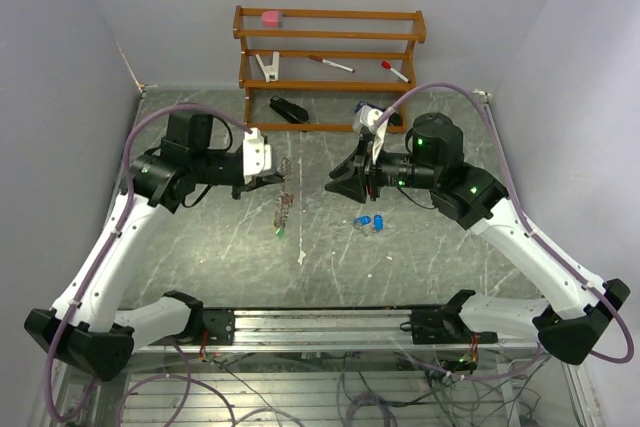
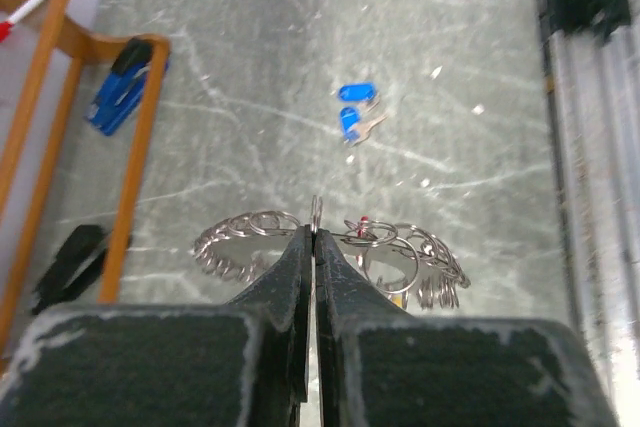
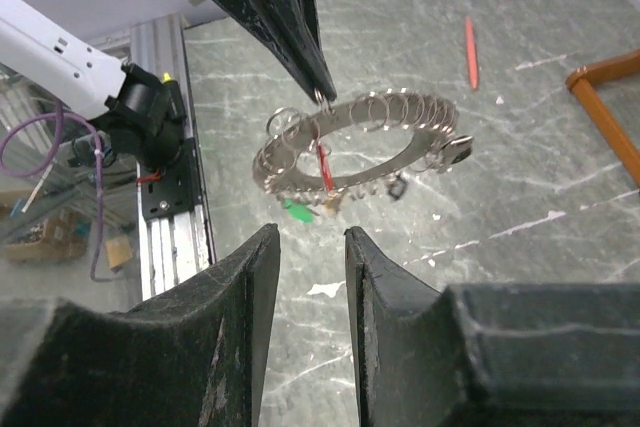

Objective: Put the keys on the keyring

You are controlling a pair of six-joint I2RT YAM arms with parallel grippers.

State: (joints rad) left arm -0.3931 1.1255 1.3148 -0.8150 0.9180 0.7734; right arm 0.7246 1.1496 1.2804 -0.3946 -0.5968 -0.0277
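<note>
My left gripper [image 1: 283, 179] is shut on the keyring [image 1: 285, 209], a thin metal ring fringed with small silvery rings, and holds it above the table. In the left wrist view the closed tips [image 2: 316, 232] pinch the keyring [image 2: 250, 232] at its top edge. A red tag and a green tag [image 3: 297, 209] hang from the keyring [image 3: 360, 142]. The keys [image 1: 368, 222] with blue tags lie on the table between the arms, also seen as keys [image 2: 352, 117] in the left wrist view. My right gripper [image 3: 312, 237] is open and empty, facing the ring from a short way off.
A wooden rack [image 1: 330, 47] at the back holds markers and a pink object. A black stapler [image 1: 288, 109] and a blue stapler [image 1: 368, 115] lie on its lowest shelf. A thin red stick [image 3: 471, 52] lies on the table. A metal rail [image 1: 320, 322] runs along the near edge.
</note>
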